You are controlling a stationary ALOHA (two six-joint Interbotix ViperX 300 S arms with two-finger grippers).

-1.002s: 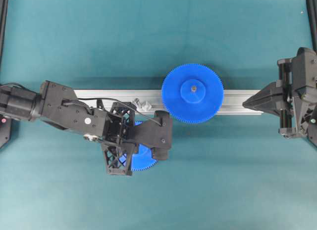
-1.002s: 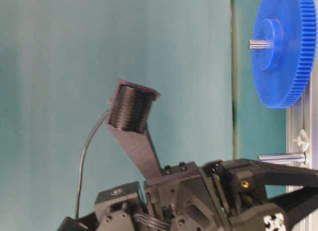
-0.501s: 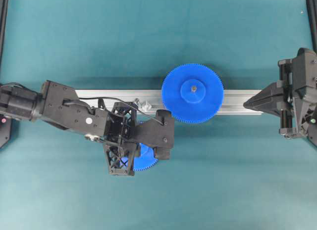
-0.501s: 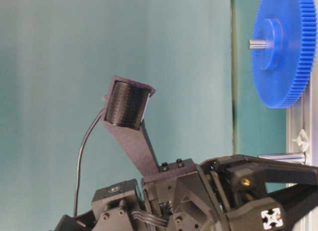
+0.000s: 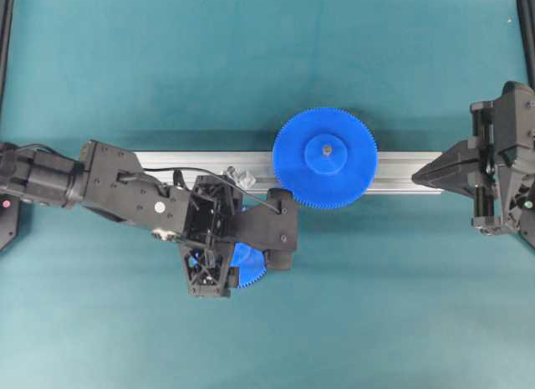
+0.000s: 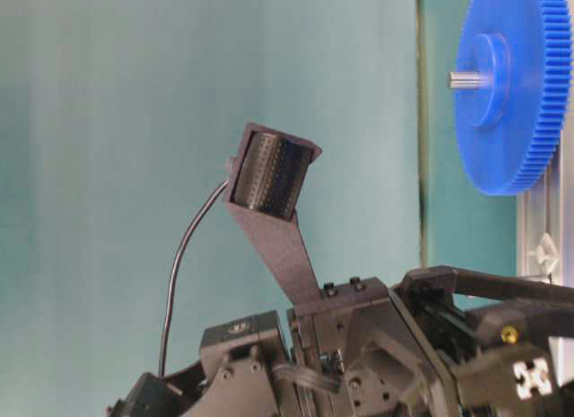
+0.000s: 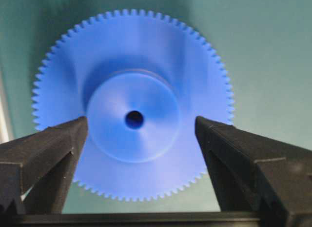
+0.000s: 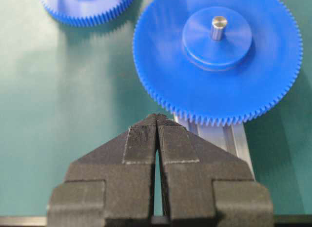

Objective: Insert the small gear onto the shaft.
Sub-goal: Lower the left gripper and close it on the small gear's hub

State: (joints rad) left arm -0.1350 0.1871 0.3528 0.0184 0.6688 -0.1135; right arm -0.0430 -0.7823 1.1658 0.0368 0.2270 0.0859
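I see the teal tabletop (image 5: 267,63) under everything, with a long silver rail (image 5: 167,161) lying across it between my two arms. The left arm (image 5: 109,188) reaches in from the left edge of the overhead view, and the right arm (image 5: 506,167) sits at the right edge.

The big gear (image 5: 325,158) stands on the rail, seated on a grey pin that pokes up through its hub. From the right pincer (image 8: 157,120) it lies just ahead and a little to the right, near the tips but not touching them. That pincer is closed, its two ribbed pads pressed together on nothing, pointing along the rail.

The small gear (image 7: 131,102) lies flat on the tabletop directly under the left pincer (image 7: 141,127), hub up, its dark centre hole showing between the fingers (image 7: 53,144). The left pincer stands wide open: one finger is to each side of the hub, above the toothed disc, and a clear gap shows only between the right tip and the hub. From overhead only a blue arc of this gear (image 5: 249,265) shows from under the wrist.

The shaft (image 5: 243,178) is the smallest thing here, a silvery bit on the rail just beyond the left pincer, mostly hidden by the wrist, apart from the small gear.
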